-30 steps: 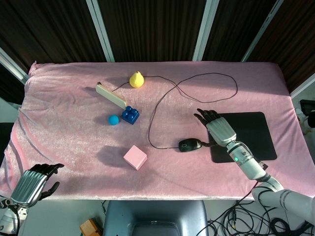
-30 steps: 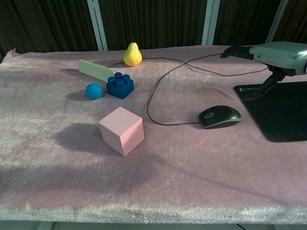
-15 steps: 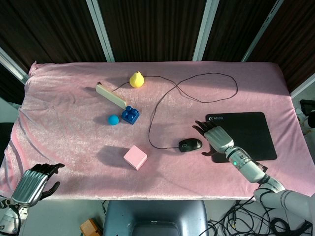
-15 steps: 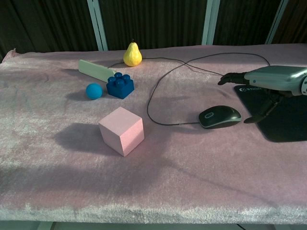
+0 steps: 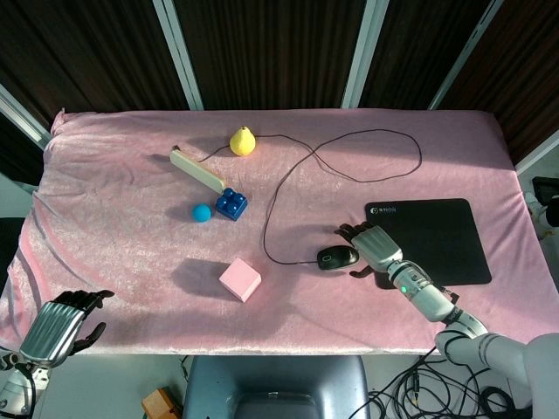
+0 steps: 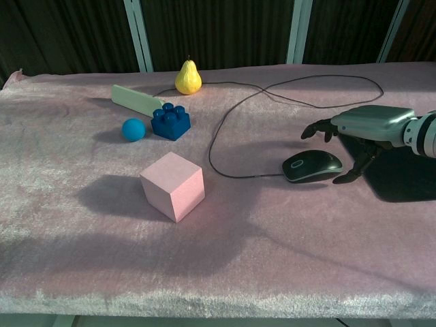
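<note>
Computer mouse [image 5: 337, 257]: black, wired, lying flat on the pink cloth just left of the mouse pad, toward the near right part of the bench; seen in the chest view at [image 6: 312, 165].

Right hand [image 5: 370, 249]: poised over the right end of the mouse, palm down, fingers spread and curved downward, holding nothing. In the chest view [image 6: 354, 136] the fingertips hang just above and beside the mouse; whether any of them touches it cannot be told.

Mouse cable [image 5: 278, 188]: thin and black, running from the mouse's left end, curving up the cloth, looping toward the far right and ending near the pear.

Mouse pad [image 5: 437, 236]: black rectangle immediately right of the mouse; the right forearm passes over its near left corner.

Pink cube [image 5: 240, 279]: left of the mouse, well apart from it, standing alone on the cloth.

Blue toy brick [image 5: 231, 204]: studded, beyond the cube; a small blue ball [image 5: 202, 212] lies just beside it on its left.

Cream bar [image 5: 197, 169]: long, flat block lying at a slant, its near end close to the brick.

Yellow pear [image 5: 243, 140]: upright near the far edge, behind the bar.

Bench [image 5: 122, 262]: covered with pink velvety cloth.

Left hand [image 5: 59, 324]: at the near left corner, off the cloth's edge, fingers curled loosely apart, holding nothing, well apart from every object.
</note>
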`<state>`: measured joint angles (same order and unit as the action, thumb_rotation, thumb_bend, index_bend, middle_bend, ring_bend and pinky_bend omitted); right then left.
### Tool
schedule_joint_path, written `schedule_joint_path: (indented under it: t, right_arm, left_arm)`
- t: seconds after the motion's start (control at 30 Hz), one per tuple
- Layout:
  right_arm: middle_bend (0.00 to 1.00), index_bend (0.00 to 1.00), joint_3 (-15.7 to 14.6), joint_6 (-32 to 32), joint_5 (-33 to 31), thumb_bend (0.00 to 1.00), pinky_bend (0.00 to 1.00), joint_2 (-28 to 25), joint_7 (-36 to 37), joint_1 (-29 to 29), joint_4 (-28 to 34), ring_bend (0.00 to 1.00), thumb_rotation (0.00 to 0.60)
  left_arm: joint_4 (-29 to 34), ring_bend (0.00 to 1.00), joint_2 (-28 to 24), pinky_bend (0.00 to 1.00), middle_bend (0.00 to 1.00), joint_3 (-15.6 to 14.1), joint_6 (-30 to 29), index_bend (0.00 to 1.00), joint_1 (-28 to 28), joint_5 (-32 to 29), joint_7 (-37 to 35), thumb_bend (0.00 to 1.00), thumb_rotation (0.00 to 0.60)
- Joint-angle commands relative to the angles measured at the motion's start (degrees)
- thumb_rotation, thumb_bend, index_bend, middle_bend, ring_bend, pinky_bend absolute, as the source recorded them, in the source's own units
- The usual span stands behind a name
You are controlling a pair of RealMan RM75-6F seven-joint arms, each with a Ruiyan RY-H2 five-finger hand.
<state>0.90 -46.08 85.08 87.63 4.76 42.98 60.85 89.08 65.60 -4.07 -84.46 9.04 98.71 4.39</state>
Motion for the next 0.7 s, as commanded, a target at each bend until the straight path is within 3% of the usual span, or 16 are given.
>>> schedule_joint_path:
  t: [0.03,0.2,0.37,0.7]
  right_arm:
    - [0.32,0.37,0.5,0.6,-0.6,0.28,0.42,1.8,-0.7,0.5,-1.9,0.39,0.6]
    - [0.41,0.49,1.0,1.3,-1.0,0.3,0.53,4.6,-1.2,1.1,-5.3,0.51,0.6]
    - [0.55,0.69,1.0,-2.1,0.1,0.57,0.68,6.6,-1.4,0.4,-8.6,0.65,0.6]
    - [0.55,0.73,1.6,-7.9,0.1,0.59,0.68,4.8,-0.2,-2.3,-9.8,0.65,0.6]
  left_arm:
    - [0.0,0.42,0.0,0.48,0.48,0.0,0.0,0.32,0.0,0.1,0.0,0.31,0.6]
    - [-0.5,0.42,0.0,0.48,0.48,-0.2,-0.6,0.32,0.0,0.9,-0.4,0.31,0.6]
    - [-0.6,0.42,0.0,0.48,0.48,-0.2,-0.6,0.33,0.0,0.8,-0.6,0.31,0.6]
    - [-0.4,0.42,0.0,0.48,0.48,-0.3,-0.2,0.33,0.1,0.8,-0.4,0.31,0.6]
